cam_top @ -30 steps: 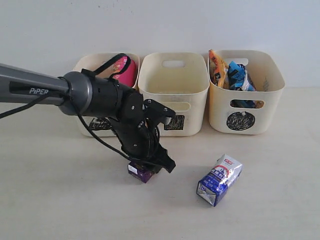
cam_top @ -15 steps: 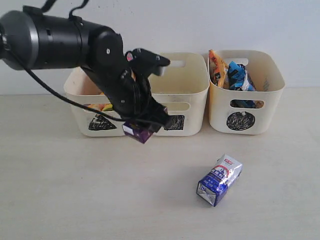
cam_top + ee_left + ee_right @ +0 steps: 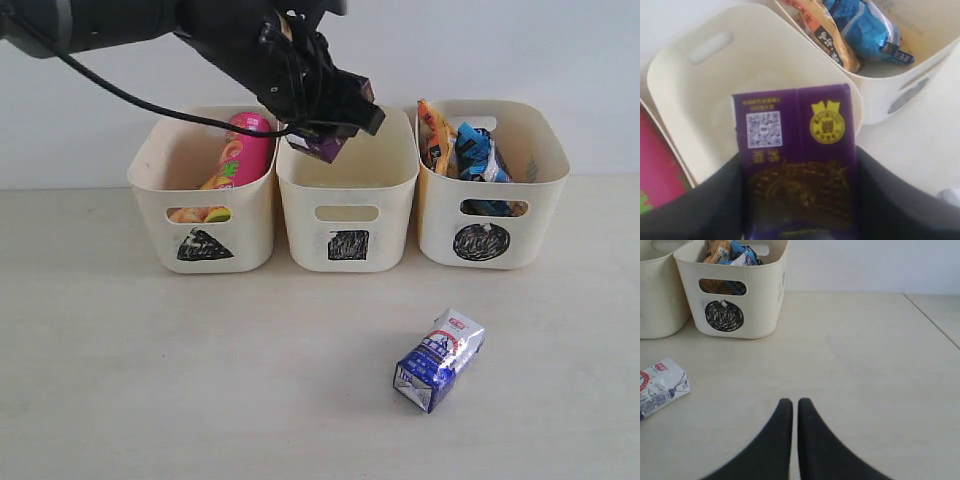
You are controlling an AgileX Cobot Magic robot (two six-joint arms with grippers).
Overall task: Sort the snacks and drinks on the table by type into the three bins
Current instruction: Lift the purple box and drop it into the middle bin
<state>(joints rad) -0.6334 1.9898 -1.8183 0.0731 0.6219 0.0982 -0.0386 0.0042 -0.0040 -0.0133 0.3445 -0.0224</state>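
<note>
My left gripper (image 3: 325, 125) is shut on the dark purple drink box (image 3: 322, 146) (image 3: 797, 155) and holds it in the air over the middle bin (image 3: 346, 205), the one marked with a black square. That bin (image 3: 700, 95) looks bare inside. The left bin (image 3: 200, 215), marked with a triangle, holds a pink chip tube (image 3: 243, 155). The right bin (image 3: 490, 210), marked with a circle, holds an orange bag (image 3: 434, 135) and a blue bag (image 3: 475, 150). A blue-and-white carton (image 3: 438, 358) lies on its side on the table. My right gripper (image 3: 791, 402) is shut, empty, low over the table.
The three bins stand in a row against the white wall. In the right wrist view the circle bin (image 3: 735, 290) is ahead and the blue-and-white carton (image 3: 660, 385) lies off to one side. The table's edge (image 3: 935, 320) runs beyond the gripper.
My left gripper lifted the purple box off the table and carried it up and back, from in front of the bins to above the middle bin. The right gripper stayed put.
</note>
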